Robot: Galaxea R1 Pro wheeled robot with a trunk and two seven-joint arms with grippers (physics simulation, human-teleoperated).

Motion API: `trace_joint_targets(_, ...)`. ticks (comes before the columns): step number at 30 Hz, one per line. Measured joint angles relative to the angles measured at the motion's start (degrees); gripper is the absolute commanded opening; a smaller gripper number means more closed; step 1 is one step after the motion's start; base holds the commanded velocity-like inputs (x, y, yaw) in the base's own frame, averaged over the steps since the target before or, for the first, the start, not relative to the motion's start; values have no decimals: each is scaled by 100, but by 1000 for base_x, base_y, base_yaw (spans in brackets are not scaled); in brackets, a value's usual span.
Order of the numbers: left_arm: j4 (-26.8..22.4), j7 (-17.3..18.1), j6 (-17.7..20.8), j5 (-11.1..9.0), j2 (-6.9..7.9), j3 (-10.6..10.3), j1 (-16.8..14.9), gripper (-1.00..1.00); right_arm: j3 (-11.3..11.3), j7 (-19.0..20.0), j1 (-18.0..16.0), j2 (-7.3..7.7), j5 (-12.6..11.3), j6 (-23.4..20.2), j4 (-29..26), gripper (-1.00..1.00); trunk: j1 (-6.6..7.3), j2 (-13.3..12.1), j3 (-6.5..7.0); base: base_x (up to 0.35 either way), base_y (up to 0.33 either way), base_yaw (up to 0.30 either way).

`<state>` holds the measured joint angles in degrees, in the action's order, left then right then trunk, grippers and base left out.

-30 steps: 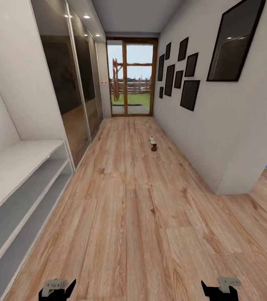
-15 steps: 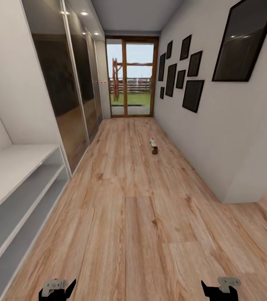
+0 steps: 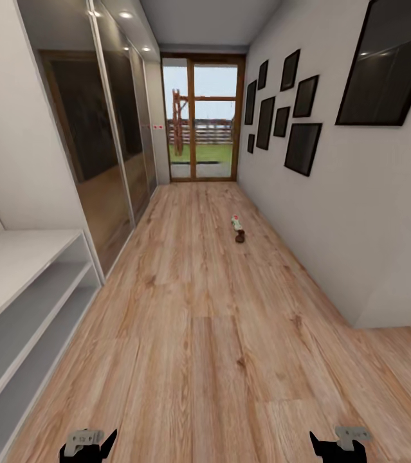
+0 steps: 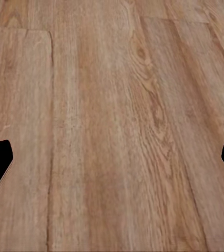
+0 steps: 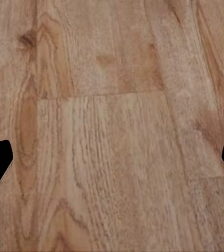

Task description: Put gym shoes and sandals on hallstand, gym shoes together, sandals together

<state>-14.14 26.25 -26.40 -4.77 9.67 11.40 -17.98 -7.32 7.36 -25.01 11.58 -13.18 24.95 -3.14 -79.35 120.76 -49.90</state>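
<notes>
Distant shoes point(image 3: 237, 227) too small; hallstand point(image 3: 18, 283) cut off.

Light: bright, even; ceiling spots point(image 3: 125, 14) and daylight through glass door point(image 3: 202, 119).
Glare: your mirrored wardrobe point(image 3: 102, 141) reflects.
Focus: wrist views soft.

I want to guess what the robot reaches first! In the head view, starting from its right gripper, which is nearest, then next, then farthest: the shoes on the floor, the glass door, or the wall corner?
1. Wall corner, right side.
2. Shoes, mid-corridor floor.
3. Glass door, far end.
</notes>
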Motion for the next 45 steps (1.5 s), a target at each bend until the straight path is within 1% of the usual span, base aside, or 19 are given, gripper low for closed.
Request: trace_joint_targets(45,0,-1,0,-6,0,3,0,100,0,1,0,-2,0,0,3,100,0,0,0,337,0,0)
